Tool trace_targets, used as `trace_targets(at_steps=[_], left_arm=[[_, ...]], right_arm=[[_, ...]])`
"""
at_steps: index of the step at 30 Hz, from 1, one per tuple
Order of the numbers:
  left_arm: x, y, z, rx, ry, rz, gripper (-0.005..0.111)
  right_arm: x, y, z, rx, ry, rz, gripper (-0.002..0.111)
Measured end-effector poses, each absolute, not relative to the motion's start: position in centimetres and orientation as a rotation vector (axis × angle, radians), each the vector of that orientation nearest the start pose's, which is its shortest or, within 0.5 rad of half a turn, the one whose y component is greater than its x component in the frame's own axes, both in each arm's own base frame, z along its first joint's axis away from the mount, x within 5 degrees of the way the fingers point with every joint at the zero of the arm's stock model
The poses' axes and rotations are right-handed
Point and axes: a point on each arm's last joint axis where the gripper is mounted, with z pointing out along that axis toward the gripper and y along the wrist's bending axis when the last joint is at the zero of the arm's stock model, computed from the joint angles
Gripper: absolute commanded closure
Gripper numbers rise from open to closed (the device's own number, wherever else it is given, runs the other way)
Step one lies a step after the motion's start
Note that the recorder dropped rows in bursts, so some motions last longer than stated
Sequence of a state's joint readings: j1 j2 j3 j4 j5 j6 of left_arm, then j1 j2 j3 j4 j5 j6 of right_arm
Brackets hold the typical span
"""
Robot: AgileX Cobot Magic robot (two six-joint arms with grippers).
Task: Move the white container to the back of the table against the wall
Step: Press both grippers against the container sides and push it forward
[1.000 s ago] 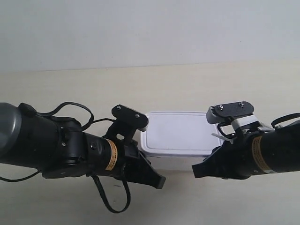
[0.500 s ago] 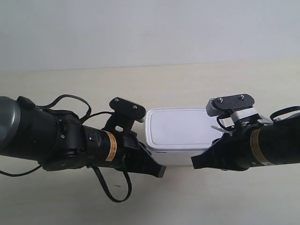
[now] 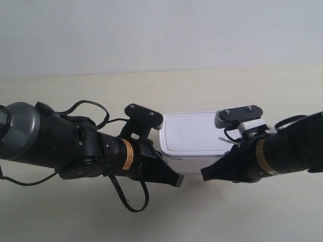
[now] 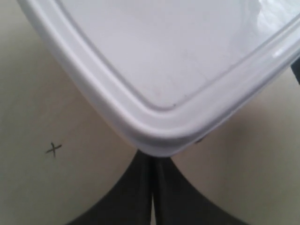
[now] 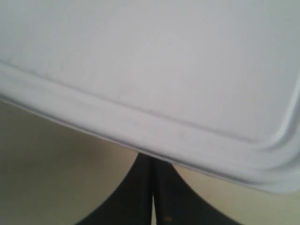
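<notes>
Since left pincer (image 4: 152, 176) & right pincer (image 5: 152, 171) are both closed, just butting the white container (image 3: 194, 133), uneven push cd spin it on tabletop (image 3: 227, 85), short of wall (image 3: 151, 30)

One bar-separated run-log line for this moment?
left gripper shut at white container corner | right gripper shut at its edge | wall not reached
</notes>
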State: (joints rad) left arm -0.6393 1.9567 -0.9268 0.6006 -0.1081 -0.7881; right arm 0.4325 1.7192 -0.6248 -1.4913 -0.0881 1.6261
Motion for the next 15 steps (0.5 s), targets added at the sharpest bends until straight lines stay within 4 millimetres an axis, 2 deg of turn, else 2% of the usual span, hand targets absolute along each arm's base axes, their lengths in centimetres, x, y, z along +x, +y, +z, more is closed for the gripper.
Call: trace_targets(at_steps=[15], left_arm=[[30.9, -22.3, 11.6, 0.539, 2.378, -0.443, 0.107]], right_arm=[[27.0, 13.3, 12.3, -0.401, 2.535, 0.327, 0.108]])
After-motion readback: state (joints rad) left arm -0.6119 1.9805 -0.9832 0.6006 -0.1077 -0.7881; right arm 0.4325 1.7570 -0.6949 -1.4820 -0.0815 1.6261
